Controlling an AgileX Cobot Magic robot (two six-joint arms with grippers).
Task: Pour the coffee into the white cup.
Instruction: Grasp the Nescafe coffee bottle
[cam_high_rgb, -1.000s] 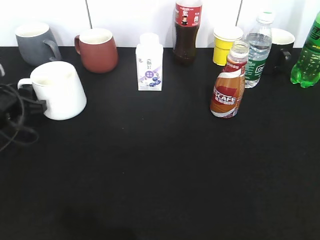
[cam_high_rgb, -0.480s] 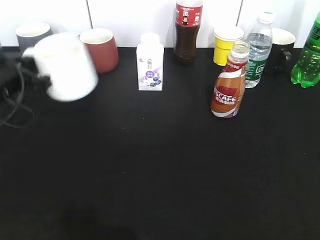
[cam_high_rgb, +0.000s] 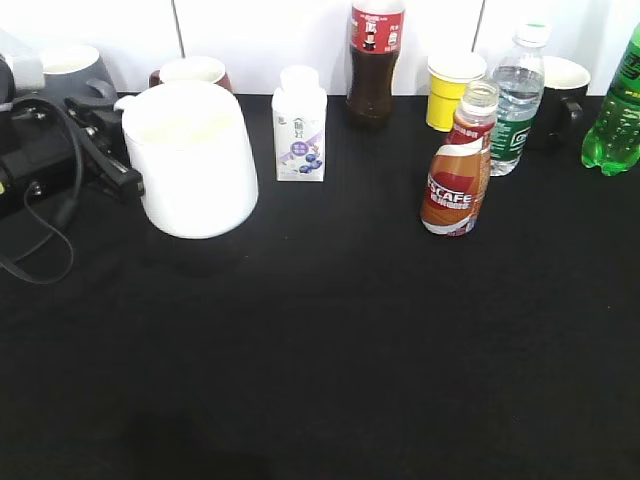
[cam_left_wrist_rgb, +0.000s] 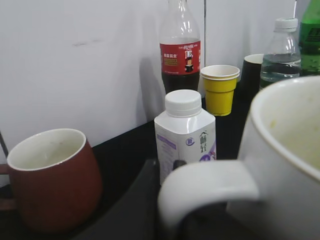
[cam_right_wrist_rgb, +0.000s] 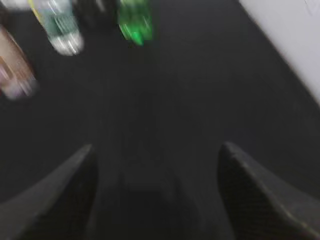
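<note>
The white cup (cam_high_rgb: 195, 165) hangs above the black table at the left, carried by its handle. My left gripper (cam_high_rgb: 118, 140) is shut on that handle (cam_left_wrist_rgb: 205, 187); the cup's rim (cam_left_wrist_rgb: 285, 135) fills the right of the left wrist view. The coffee bottle (cam_high_rgb: 457, 175), with its orange-brown NESCAFE wrap and no cap, stands upright right of centre. It shows blurred at the upper left of the right wrist view (cam_right_wrist_rgb: 15, 70). My right gripper (cam_right_wrist_rgb: 157, 165) is open and empty over bare black table, outside the exterior view.
Along the back wall stand a grey mug (cam_high_rgb: 70, 65), a brown-red mug (cam_high_rgb: 195, 72), a white milk carton (cam_high_rgb: 299, 125), a dark soda bottle (cam_high_rgb: 374, 60), a yellow paper cup (cam_high_rgb: 452, 88), a water bottle (cam_high_rgb: 518, 100), a black mug (cam_high_rgb: 562, 95) and a green bottle (cam_high_rgb: 615, 110).
My left gripper has lifted the white cup off the table at the far left and carried it right and toward the camera. The coffee bottle has not moved.
</note>
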